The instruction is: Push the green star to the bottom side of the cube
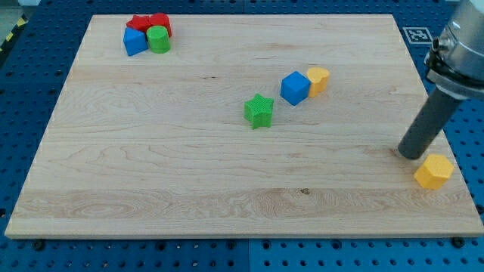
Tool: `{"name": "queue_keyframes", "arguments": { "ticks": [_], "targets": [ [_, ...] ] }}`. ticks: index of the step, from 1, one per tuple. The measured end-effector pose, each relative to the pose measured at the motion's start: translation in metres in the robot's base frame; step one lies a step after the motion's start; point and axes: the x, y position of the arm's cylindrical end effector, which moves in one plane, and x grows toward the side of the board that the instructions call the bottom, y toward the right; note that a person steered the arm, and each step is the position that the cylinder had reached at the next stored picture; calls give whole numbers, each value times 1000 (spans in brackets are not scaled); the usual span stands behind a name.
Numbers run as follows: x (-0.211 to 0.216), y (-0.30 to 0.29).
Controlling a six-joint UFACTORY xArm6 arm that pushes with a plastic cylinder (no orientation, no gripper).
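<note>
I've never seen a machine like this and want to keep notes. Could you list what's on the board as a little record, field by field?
board: wooden board on a blue pegged surface
green star: near the middle
blue cube: up-right of the star, apart from it
yellow block: touching the cube's right side
corner cluster: red blocks, blue block, green block, top left
second yellow block: bottom right
my tip: just left of that yellow block, far from the star

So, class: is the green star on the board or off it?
On it. The green star lies flat on the wooden board, near the middle, beside the blue cube.
</note>
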Motion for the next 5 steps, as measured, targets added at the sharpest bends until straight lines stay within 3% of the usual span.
{"name": "queue_keyframes", "arguments": {
  "ticks": [2,4,5],
  "targets": [
    [10,-24],
    [2,-210],
    [-39,-290]
  ]
}}
